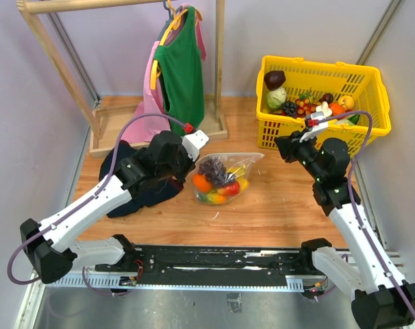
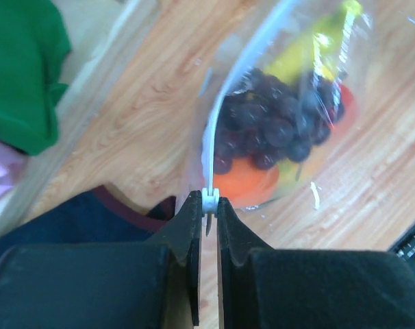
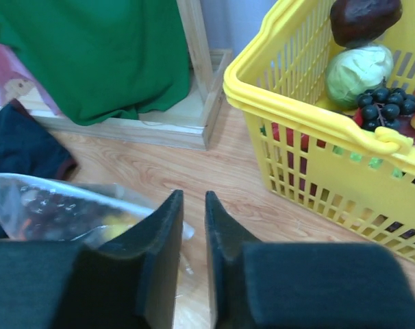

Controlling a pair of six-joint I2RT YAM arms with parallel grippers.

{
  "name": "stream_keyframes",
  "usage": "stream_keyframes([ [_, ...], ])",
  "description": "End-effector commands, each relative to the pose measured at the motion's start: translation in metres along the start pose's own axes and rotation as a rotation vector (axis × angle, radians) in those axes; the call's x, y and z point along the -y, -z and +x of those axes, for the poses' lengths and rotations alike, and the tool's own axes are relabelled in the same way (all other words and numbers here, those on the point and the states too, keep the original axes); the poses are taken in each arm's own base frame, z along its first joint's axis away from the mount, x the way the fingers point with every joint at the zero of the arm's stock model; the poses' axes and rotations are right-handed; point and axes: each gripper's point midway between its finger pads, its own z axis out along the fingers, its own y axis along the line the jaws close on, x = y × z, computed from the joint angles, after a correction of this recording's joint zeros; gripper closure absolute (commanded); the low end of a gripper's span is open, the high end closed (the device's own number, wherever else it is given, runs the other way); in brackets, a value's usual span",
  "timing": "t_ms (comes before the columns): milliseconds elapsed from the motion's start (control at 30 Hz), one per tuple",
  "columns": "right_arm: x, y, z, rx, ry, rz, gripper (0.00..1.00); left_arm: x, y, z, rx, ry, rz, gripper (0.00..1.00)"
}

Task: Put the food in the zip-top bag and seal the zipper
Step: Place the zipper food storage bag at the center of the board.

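Left fingers (image 2: 191, 233), nearest the arm bases, are pinched on the end of the zipper (image 2: 207, 144), above the edge of a navy cloth (image 1: 156, 192). The bag (image 1: 247, 163) lies on the wooden tabletop (image 1: 276, 212) at mid-depth, between the two arms, and its zipper runs away from the left fingers. Inside it sits the food: purple grapes (image 1: 212, 168), an orange (image 1: 202, 182), a red piece (image 1: 230, 187) and a yellow piece (image 1: 243, 183). Right fingers (image 3: 163, 240) hang over the tabletop just right of the bag, nearly together with a narrow slot between them, holding nothing. Beyond them stands a yellow basket (image 1: 317, 66) with more toy food in it. At the far left, a green garment (image 1: 182, 75) hangs from a wooden rack (image 1: 220, 62).
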Motion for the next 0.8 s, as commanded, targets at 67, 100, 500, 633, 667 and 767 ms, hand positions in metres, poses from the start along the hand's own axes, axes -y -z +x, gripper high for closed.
stream_keyframes([
  [67, -0.009, 0.027, -0.010, 0.033, 0.031, -0.022, 0.67, 0.048, 0.021, -0.003, 0.108, 0.020, 0.268, 0.94],
  [100, -0.009, 0.030, -0.012, 0.043, 0.036, -0.015, 0.63, 0.050, 0.024, -0.003, 0.125, 0.025, 0.279, 0.93],
  [500, 0.011, 0.078, -0.031, 0.140, 0.087, 0.166, 0.29, 0.060, 0.044, 0.004, 0.163, 0.177, 0.314, 0.88],
  [633, 0.018, 0.096, -0.037, 0.186, 0.099, 0.237, 0.23, 0.047, 0.045, 0.009, 0.164, 0.306, 0.216, 0.87],
  [667, 0.020, 0.100, -0.039, 0.194, 0.104, 0.253, 0.21, 0.045, 0.046, 0.013, 0.148, 0.340, 0.199, 0.87],
  [767, 0.030, 0.115, -0.039, 0.207, 0.124, 0.326, 0.14, 0.040, 0.049, 0.027, 0.118, 0.428, 0.149, 0.89],
])
